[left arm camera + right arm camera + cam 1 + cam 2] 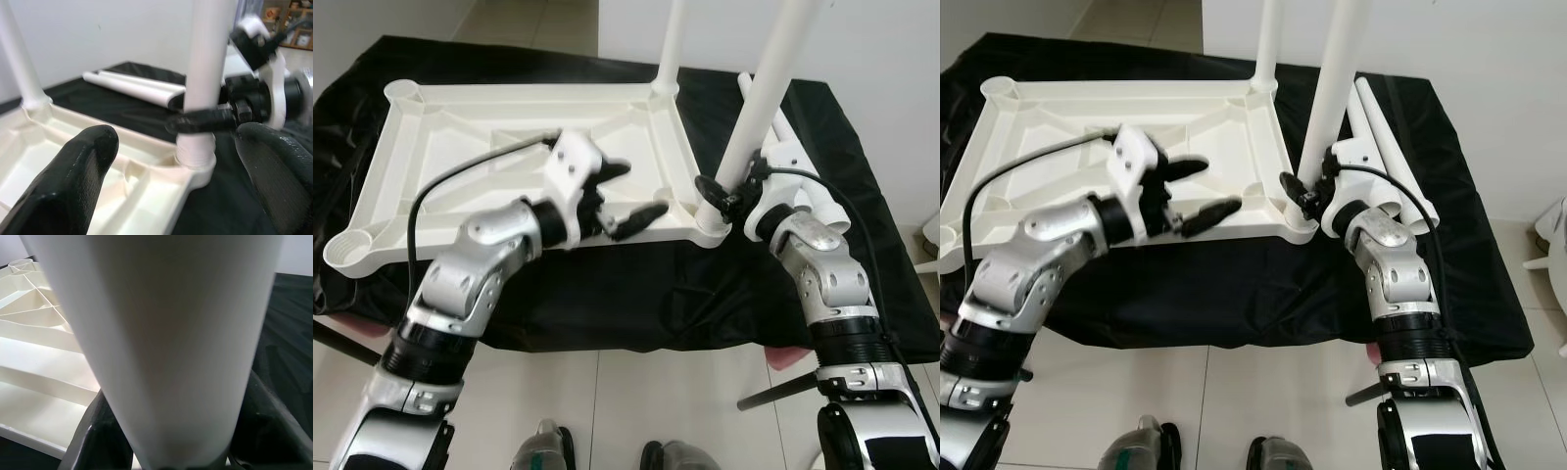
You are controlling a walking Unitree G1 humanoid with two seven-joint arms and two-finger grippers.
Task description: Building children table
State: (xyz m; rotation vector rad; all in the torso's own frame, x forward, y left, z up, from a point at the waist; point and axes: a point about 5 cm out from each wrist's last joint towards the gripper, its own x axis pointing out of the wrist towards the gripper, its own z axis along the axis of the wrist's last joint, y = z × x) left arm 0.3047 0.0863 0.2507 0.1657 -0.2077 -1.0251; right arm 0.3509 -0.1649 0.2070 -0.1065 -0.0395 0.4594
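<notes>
Head views: white moulded-plastic tabletop [509, 127], ribbed underside up, on a black cloth-draped table [862, 196]; two white tubular plastic legs stand at its right-hand corners, far leg [671, 49] and near leg [759, 108]; two spare legs [1386, 147] lie along the cloth's right edge, so roughly half seems done. Left wrist view: left gripper [171, 161], glossy black fingers wide apart, empty. Right wrist view: right gripper [166, 450] clasps the smooth near leg.
</notes>
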